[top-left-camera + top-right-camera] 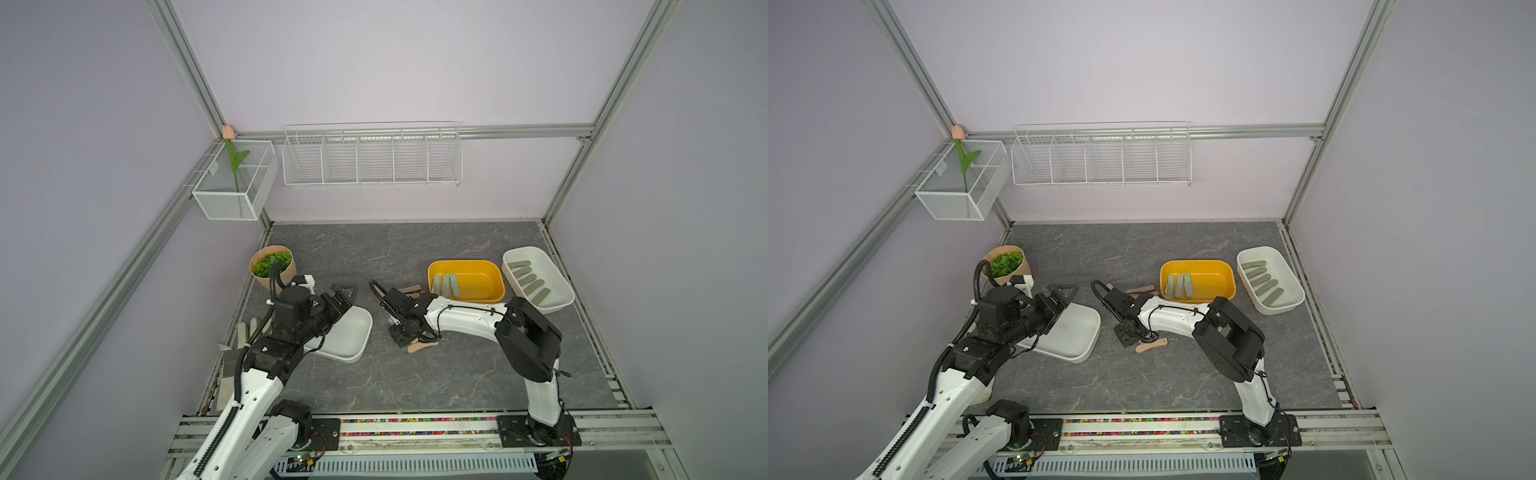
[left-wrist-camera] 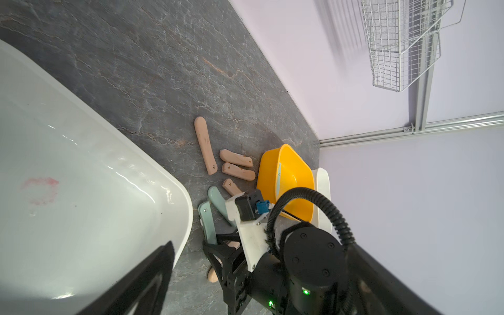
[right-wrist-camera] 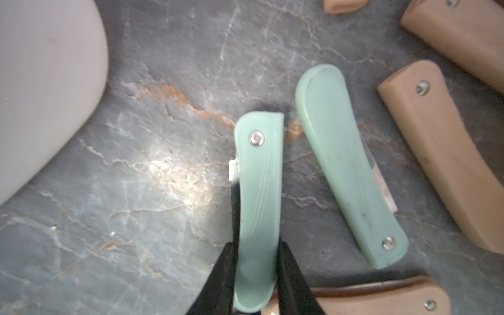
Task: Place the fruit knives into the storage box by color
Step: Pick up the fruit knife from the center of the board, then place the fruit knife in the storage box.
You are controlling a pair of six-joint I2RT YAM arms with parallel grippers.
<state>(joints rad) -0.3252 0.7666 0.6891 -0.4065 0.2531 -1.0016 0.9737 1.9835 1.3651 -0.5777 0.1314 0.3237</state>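
Right gripper [image 3: 256,272] has its black fingertips pinched tight on the rounded end of a mint-teal fruit knife [image 3: 259,191]: a folded, gently curved handle with fine grooves, a silver rivet near its squared end and a sliver of blade along one edge, low over the grey marbled tabletop [image 3: 136,218]. Just beside it lies a second mint knife [image 3: 349,163], with peach-pink knives [image 3: 441,152] close around. In both top views three mint knives [image 1: 445,286] sit in the yellow box [image 1: 478,293] and five olive knives [image 1: 530,280] in the far white box [image 1: 557,276], while the left gripper [image 1: 345,293] hangs spread over a shallow white box [image 1: 353,332]
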